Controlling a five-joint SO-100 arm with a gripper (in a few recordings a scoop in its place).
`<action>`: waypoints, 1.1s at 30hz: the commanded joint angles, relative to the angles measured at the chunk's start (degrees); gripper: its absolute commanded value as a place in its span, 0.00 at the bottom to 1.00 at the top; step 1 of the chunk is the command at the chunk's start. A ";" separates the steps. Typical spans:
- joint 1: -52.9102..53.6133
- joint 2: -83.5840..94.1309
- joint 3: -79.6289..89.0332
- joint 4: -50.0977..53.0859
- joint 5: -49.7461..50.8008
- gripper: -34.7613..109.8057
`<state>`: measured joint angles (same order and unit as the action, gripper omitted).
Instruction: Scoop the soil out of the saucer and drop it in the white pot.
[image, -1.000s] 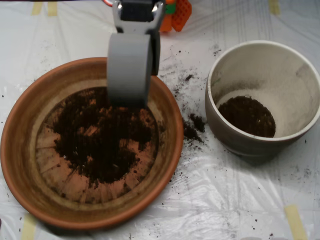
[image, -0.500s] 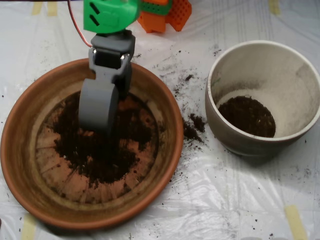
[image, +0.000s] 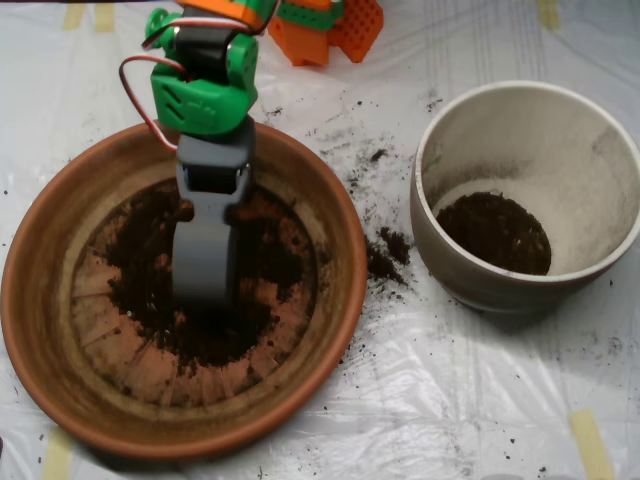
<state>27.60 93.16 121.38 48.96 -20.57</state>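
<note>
Grey clamshell claw was lowered into dark crumbly soil in middle of wide terracotta saucer, probably to gather a load; halves apart or together, cannot tell. Stood to the right a cream-white ceramic pot, some soil already inside, crumbs spilled on plastic-covered tabletop between.

Grey gripper, dark soil, ridged terracotta saucer.

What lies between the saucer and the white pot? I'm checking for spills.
In the overhead view, spilled soil lies in clumps and specks on the plastic sheet between the saucer and the white pot.
</note>
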 joint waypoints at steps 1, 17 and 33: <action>0.97 -3.25 -10.90 3.34 0.18 0.64; -2.02 -32.61 -50.10 30.32 -5.80 0.64; -1.67 -42.28 -60.29 37.44 -9.93 0.56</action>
<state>25.75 51.94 64.07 83.32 -29.36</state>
